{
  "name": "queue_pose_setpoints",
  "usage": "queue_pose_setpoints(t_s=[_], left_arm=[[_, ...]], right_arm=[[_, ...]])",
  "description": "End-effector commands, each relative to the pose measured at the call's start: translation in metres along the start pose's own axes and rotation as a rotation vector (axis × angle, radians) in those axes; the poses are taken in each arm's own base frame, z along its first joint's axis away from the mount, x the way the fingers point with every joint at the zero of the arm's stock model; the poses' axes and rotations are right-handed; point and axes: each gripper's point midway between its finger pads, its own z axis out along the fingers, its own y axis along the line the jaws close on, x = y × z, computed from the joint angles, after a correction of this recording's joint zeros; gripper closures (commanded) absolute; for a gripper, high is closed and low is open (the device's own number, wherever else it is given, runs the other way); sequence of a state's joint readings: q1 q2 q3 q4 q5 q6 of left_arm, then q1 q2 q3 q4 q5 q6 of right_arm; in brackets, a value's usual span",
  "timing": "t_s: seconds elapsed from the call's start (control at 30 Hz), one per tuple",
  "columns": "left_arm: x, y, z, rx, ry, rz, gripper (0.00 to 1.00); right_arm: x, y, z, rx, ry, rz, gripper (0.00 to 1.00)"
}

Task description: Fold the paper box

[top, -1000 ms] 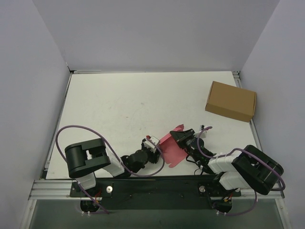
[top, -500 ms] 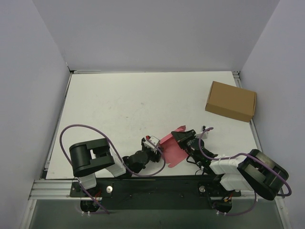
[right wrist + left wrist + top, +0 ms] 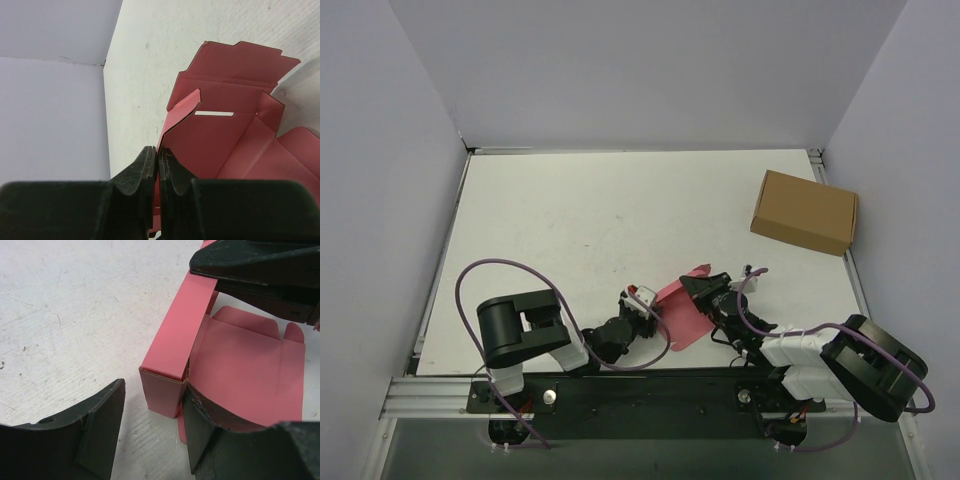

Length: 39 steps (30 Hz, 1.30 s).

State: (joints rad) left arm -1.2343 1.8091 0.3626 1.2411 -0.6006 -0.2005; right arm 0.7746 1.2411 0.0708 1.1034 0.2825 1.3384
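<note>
Folding approx halfway w/ pink-red thin-card paper box point(image 3: 680, 312) at 5 o'clock of white table point(image 3: 570, 220): one side wall up, other flaps flat. Right gripper point(image 3: 158, 160) pinching wall edge; left gripper point(image 3: 154, 405) spread, straddling corner. Needs remaining walls raised, tabs tucked.

Box: closed brown cardboard box point(image 3: 804, 212), lying flat near the far right corner.
Desk: white scuffed desk point(image 3: 570, 230) beneath it.
Walls: pale grey walls point(image 3: 650, 70) on three sides.
</note>
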Motion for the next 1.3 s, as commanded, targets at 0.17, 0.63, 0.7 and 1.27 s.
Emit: queue_pose_setpoints(t_s=[0.17,0.63,0.7,1.27], left_arm=[[-0.022,0.015,0.009,-0.174,-0.103,0.076,0.50],[-0.027,0.026,0.003,-0.314,-0.113,0.186,0.76],[-0.027,0.027,0.003,-0.315,-0.110,0.185,0.77],[-0.022,0.013,0.006,-0.242,-0.017,0.067,0.81]], right_arm=[[0.012,-0.074,-0.026,0.196,0.053,-0.125,1.00],[0.020,-0.066,-0.021,0.200,0.067,-0.136,0.86],[0.023,-0.062,-0.020,0.189,0.074,-0.136,0.81],[0.033,-0.031,-0.012,0.111,0.078,-0.148,0.55]])
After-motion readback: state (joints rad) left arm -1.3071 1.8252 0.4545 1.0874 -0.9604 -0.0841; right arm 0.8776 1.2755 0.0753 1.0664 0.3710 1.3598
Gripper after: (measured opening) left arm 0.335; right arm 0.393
